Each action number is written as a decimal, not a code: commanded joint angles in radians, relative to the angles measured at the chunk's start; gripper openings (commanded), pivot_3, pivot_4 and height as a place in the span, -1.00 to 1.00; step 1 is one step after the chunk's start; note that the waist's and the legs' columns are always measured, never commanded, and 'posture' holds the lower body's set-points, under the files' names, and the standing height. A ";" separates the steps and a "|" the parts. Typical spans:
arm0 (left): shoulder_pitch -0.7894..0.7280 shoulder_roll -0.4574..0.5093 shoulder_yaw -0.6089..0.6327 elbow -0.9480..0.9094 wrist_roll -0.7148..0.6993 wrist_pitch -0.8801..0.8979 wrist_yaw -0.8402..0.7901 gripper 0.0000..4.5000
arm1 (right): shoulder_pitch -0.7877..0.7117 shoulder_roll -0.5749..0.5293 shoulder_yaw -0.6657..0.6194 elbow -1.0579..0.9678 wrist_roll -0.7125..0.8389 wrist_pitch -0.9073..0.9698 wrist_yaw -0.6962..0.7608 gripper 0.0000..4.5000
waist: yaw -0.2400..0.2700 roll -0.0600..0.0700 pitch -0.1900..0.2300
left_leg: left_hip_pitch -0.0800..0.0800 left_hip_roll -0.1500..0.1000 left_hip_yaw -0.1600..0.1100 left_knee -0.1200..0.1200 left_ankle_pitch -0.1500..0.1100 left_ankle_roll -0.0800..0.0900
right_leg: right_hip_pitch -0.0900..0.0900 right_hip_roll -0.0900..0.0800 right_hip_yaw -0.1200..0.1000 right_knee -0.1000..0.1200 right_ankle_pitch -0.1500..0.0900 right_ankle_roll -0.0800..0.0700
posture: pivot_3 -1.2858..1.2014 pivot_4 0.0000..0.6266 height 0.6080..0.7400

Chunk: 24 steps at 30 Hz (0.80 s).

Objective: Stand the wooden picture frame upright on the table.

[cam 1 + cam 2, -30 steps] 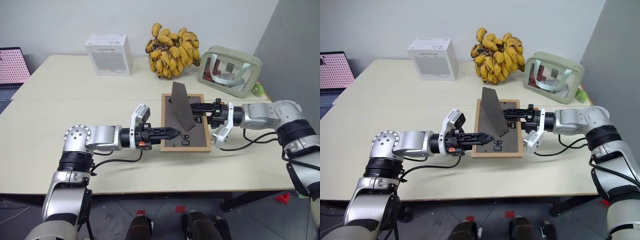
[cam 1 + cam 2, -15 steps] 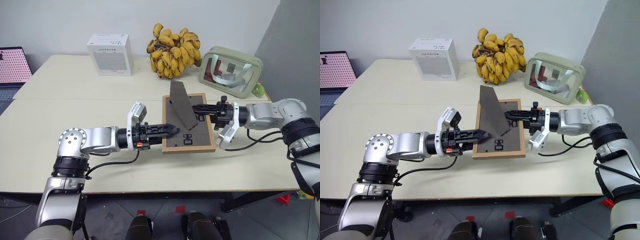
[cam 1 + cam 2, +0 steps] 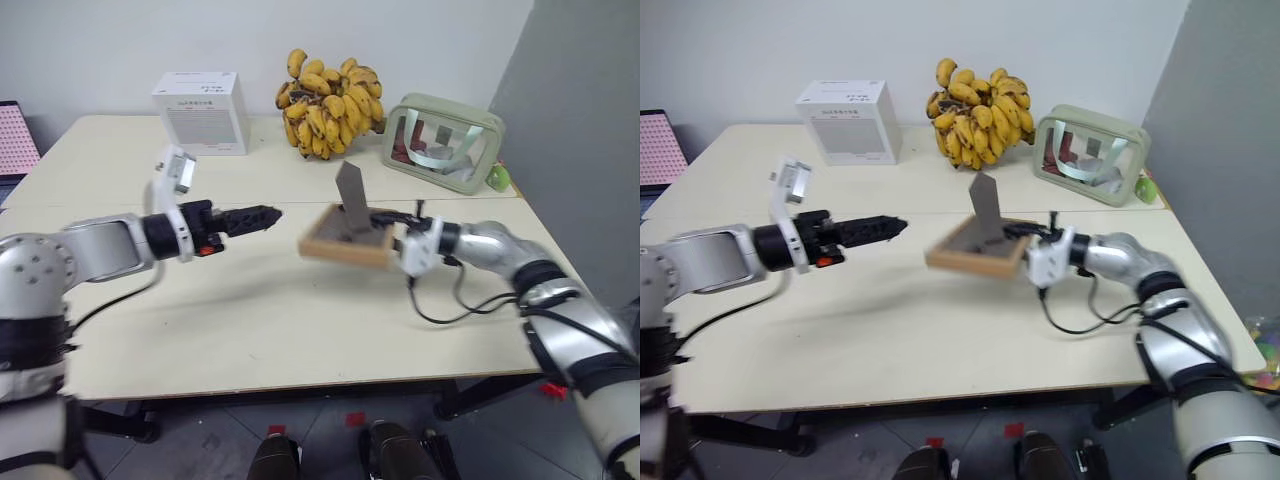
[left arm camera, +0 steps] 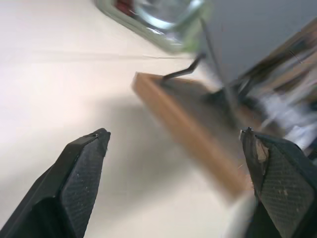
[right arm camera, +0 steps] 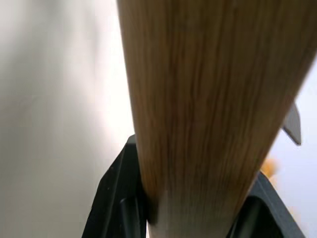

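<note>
- Right arm reaches in from the right side, forearm roughly level and pointing left across the worktop [image 3: 200,330], cable drooping under the wrist.
- Right pincer [image 3: 392,238] is clamped on the right edge of the wooden picture frame [image 3: 345,246]; in the right wrist view the light wood edge [image 5: 208,109] sits squeezed between the two black fingers [image 5: 119,198].
- The frame is up off the worktop, about mid-table and a bit right of centre, tilted so its dark back faces up and toward the far side. Its near left edge looks like the high one, with a shadow under it on the cream surface.
- The grey easel stand [image 3: 353,195] sticks up off the back, roughly upright.
- Left arm comes in from the left, forearm stretched out about level and aimed right, toward the frame.
- Left pincer [image 3: 262,214] hangs in the air, well apart from the frame's left edge, holding nothing. The left wrist view shows its two fingers [image 4: 79,173] spread wide, with the frame's wooden edge [image 4: 193,144] visible between them further off.
- Far side of the worktop: white box [image 3: 200,112] on the left, bunch of bananas [image 3: 325,105] in the middle, pale green clear pouch [image 3: 440,140] to the right. None of them touch the frame or either arm.
</note>
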 commanded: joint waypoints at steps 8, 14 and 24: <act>0.371 -0.103 0.208 -0.291 0.294 -0.276 -0.106 1.00 | -0.074 0.178 -0.244 -0.086 0.412 1.058 0.329 -0.43 | 0.043 0.002 0.000 | -0.001 0.001 0.001 0.000 0.000 0.000 | -0.003 0.000 -0.001 0.001 -0.007 -0.005 | 0.03 -0.52 1.00; 0.453 -0.169 0.217 -0.350 0.266 -0.241 -0.099 1.00 | -0.051 0.247 -0.278 0.000 0.387 1.004 0.184 -0.43 | 0.043 0.001 0.000 | -0.007 0.000 0.003 0.000 0.000 0.000 | -0.007 0.000 0.000 -0.001 -0.004 0.002 | 0.03 -0.52 1.00; 0.428 -0.171 0.199 -0.317 0.299 -0.217 -0.115 1.00 | -0.042 0.299 -0.312 0.026 0.375 1.028 0.165 -0.11 | 0.034 0.002 0.000 | -0.005 0.001 0.002 0.001 0.000 0.000 | -0.007 0.002 -0.001 0.000 -0.004 0.002 | 0.03 -0.52 1.00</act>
